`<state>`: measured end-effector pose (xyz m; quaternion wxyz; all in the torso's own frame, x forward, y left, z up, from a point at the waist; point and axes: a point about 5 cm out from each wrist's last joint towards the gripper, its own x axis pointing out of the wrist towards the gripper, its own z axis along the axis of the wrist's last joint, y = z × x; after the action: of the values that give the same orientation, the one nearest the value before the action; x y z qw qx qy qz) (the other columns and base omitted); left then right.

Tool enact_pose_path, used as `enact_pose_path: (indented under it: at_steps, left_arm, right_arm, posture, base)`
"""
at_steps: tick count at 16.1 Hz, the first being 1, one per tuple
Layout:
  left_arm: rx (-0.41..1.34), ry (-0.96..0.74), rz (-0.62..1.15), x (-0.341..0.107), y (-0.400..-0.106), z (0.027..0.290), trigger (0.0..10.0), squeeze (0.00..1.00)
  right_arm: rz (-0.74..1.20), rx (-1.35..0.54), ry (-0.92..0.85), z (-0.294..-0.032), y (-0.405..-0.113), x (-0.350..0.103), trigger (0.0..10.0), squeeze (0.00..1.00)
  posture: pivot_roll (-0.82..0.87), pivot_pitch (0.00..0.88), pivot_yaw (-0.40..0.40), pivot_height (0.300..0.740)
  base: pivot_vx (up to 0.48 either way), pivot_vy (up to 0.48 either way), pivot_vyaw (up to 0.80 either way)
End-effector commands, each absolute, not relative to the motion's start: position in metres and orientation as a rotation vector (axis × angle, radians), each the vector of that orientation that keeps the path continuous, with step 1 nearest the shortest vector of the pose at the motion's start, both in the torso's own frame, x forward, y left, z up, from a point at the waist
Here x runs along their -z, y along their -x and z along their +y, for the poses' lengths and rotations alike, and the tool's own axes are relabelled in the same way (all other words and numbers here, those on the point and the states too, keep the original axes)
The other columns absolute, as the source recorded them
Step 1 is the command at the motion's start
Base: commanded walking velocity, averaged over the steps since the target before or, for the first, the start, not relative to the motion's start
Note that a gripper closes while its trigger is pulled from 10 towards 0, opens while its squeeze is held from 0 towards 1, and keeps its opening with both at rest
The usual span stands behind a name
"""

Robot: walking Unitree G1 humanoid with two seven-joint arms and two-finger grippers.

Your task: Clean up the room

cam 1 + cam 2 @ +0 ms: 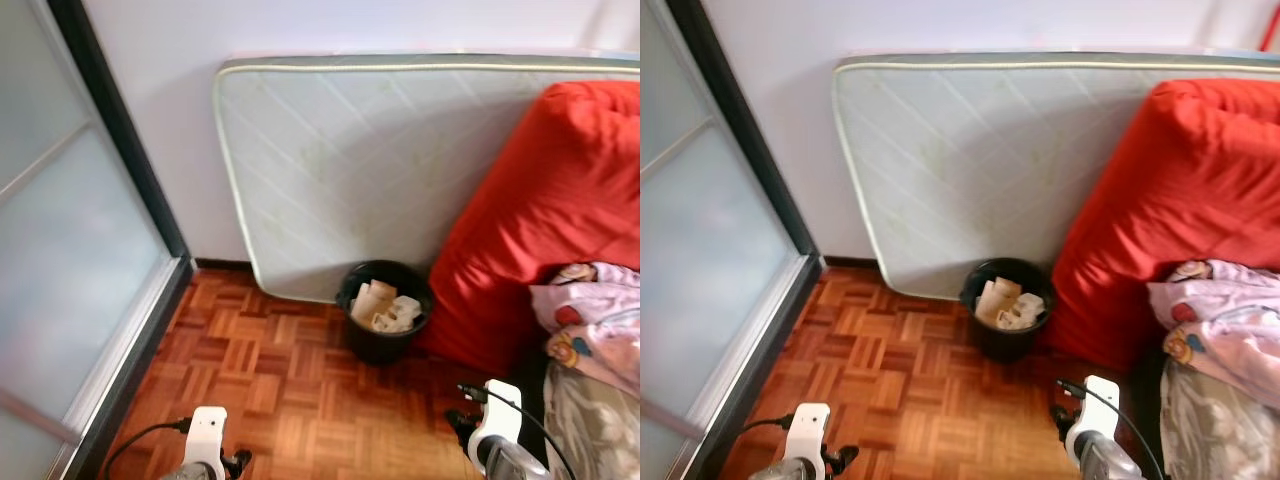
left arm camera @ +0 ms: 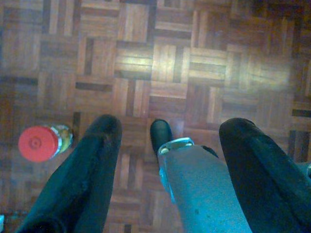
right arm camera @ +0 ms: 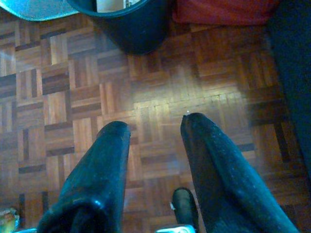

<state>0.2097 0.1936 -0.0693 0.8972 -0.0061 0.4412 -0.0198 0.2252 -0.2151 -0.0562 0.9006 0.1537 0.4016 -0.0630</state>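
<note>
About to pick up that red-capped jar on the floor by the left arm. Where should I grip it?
Grip the jar around its body just under the red cap, coming straight down with the left end effector. It stands upright on the parquet, cap facing the wrist camera.

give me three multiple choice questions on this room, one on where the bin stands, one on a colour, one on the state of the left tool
1. The bin stands
A. by the glass door
B. against the mattress, beside the red cushion
C. on the cushion

2. The jar's cap is
A. red
B. green
C. white

3. The left tool is
A. shut on the jar
B. shut, holding nothing
C. open, holding nothing

Answers:
1 B, the mattress is behind it and the cushion at its side.
2 A, the cap is plainly red.
3 C, bare floor shows between its fingers.
</note>
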Motion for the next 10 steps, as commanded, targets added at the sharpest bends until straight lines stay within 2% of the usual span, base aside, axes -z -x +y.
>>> enact_pose_path:
  at_steps: [1, 10]
  left_arm:
    - [0.034, 0.013, 0.928, 0.0711, -0.206, 0.1962, 10.0, 0.0]
    - [0.046, 0.012, 0.933, 0.071, -0.2065, 0.1956, 10.0, 0.0]
  right_arm:
    - [0.842, 0.126, -0.314, -0.2152, -0.2229, 0.0577, 10.0, 0.0]
    - [0.845, 0.13, -0.297, -0.2163, -0.2236, 0.0571, 10.0, 0.0]
  posture:
    - [0.05, 0.0, 0.026, 0.74]
    - [0.05, 0.0, 0.022, 0.74]
  base:
    - [0.0, 0.0, -0.72]
    - [0.0, 0.0, -0.72]
